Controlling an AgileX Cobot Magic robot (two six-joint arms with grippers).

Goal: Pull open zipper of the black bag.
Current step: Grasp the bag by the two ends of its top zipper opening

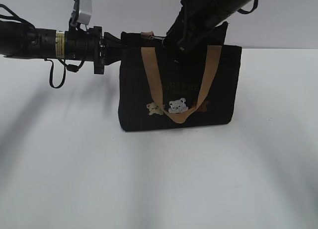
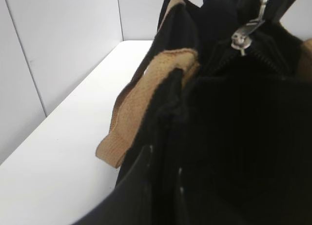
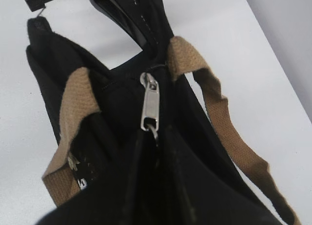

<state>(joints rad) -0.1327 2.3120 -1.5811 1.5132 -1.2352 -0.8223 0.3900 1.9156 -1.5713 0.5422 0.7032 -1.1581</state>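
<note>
The left gripper (image 1: 113, 46) is pinching the black bag's (image 1: 218, 85) left rim, while the right gripper's (image 3: 146, 152) opening is hidden at the zipper (image 3: 149, 102).

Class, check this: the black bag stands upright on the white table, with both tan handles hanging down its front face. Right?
Not quite. The black bag does stand upright on the white table, but only one tan handle hangs down the front; the right wrist view shows the other handle on the opposite side of the zipper.

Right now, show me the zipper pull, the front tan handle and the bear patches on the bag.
zipper pull (image 3: 149, 104): right wrist view, middle of the silver tab.
front tan handle (image 1: 151, 75): exterior view, its left strap.
bear patches (image 1: 177, 106): exterior view, the pale middle bear.
</note>
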